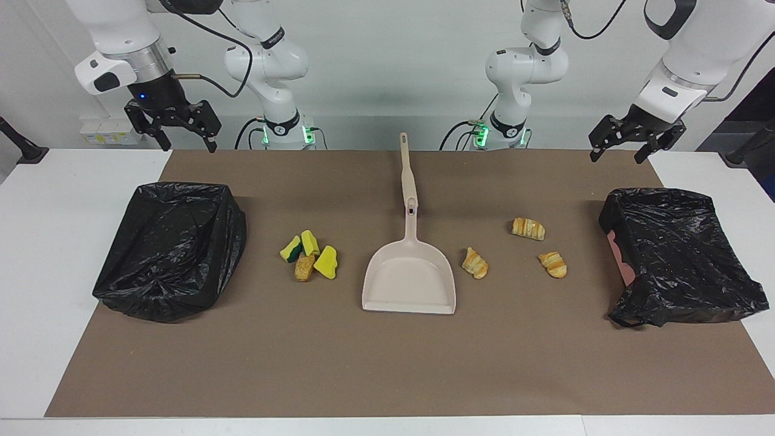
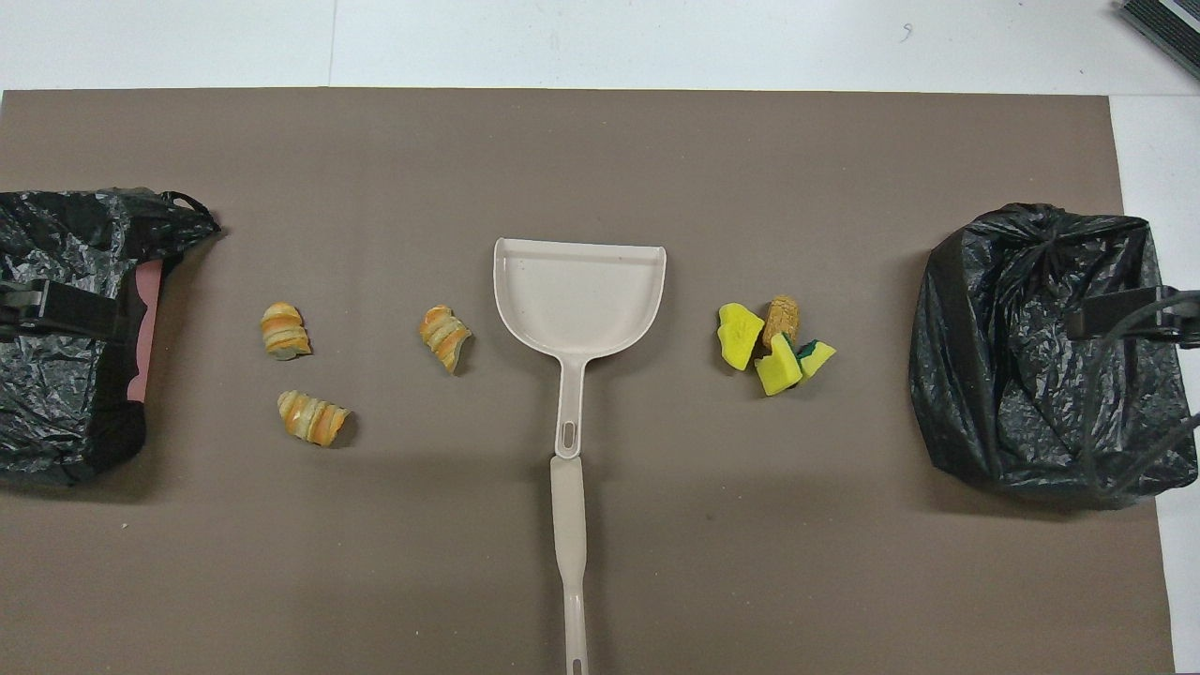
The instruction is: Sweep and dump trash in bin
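Observation:
Three striped croissant-like trash pieces (image 1: 528, 228) (image 1: 475, 263) (image 1: 553, 264) lie on the brown mat between the beige dustpan (image 1: 409, 278) and the bin (image 1: 672, 254) at the left arm's end. Beside the dustpan toward the right arm's end, yellow sponge wedges (image 1: 327, 262) and a brown nugget (image 1: 304, 266) sit in a cluster (image 2: 778, 352). A second black-bagged bin (image 1: 169, 251) stands at the right arm's end. My right gripper (image 1: 188, 145) and left gripper (image 1: 616, 158) hang open and empty, high above the two bins.
The dustpan's long handle (image 1: 404, 169) points toward the robots, its mouth away from them. A pink bin wall (image 2: 147, 328) shows under the bag at the left arm's end. White table (image 1: 54, 200) surrounds the mat. One finger of each gripper (image 2: 66, 309) (image 2: 1120, 314) shows over the bins.

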You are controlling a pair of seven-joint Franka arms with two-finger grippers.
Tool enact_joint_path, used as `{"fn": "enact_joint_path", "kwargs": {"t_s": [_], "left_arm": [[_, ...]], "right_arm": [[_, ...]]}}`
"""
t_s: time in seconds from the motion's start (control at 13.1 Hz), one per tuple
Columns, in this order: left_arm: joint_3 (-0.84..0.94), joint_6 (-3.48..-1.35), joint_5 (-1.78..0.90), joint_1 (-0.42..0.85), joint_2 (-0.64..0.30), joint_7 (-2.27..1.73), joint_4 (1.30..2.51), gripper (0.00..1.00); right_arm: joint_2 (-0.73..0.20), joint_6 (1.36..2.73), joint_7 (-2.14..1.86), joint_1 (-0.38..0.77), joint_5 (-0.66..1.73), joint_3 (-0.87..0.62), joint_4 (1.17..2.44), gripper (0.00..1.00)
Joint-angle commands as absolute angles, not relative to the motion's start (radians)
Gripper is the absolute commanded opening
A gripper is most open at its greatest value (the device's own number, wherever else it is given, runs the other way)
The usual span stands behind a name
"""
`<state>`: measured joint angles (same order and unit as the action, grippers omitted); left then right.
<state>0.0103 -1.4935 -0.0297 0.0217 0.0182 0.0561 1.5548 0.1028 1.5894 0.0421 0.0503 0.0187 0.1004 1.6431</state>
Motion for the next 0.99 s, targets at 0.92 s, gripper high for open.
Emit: {"fn": "enact_joint_path", "kwargs": {"t_s": [0.92], "left_arm": [[0.005, -1.618, -0.034, 0.187, 0.051, 0.126, 1.741, 1.00]], "right_arm": [[0.114, 1.588, -0.025, 0.049, -0.009, 0.104, 1.663, 1.00]]}}
